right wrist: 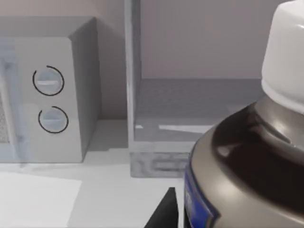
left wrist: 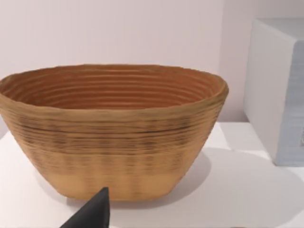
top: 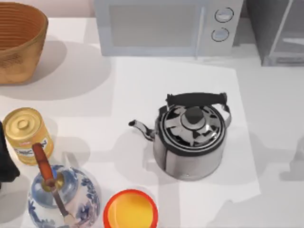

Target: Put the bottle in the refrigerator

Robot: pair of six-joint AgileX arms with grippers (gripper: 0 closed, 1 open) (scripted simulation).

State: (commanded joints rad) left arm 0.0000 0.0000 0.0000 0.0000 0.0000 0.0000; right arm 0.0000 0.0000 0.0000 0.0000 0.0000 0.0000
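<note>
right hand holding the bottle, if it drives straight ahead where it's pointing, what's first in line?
Probably the refrigerator: the right wrist view looks straight into its open grey compartment, past the bottle close in front. The microwave sits off to the side. The way looks free, though depth is unclear.

A white bench point(top: 266, 142) carried a paler square mat point(top: 142, 80) at its centre. A plain pinkish-white wall point(left wrist: 118, 28) rose behind at twelve o'clock. Soft shadows fell across the bench.

On the table stand one steel kettle point(top: 190, 137), one wicker basket point(top: 19, 42), one yellow can point(top: 27, 134) and one porcelain pot point(top: 61, 197). At twelve o'clock sits one microwave point(top: 161, 26) with two knobs point(top: 223, 15); one orange bowl point(top: 130, 209) sits at six.
</note>
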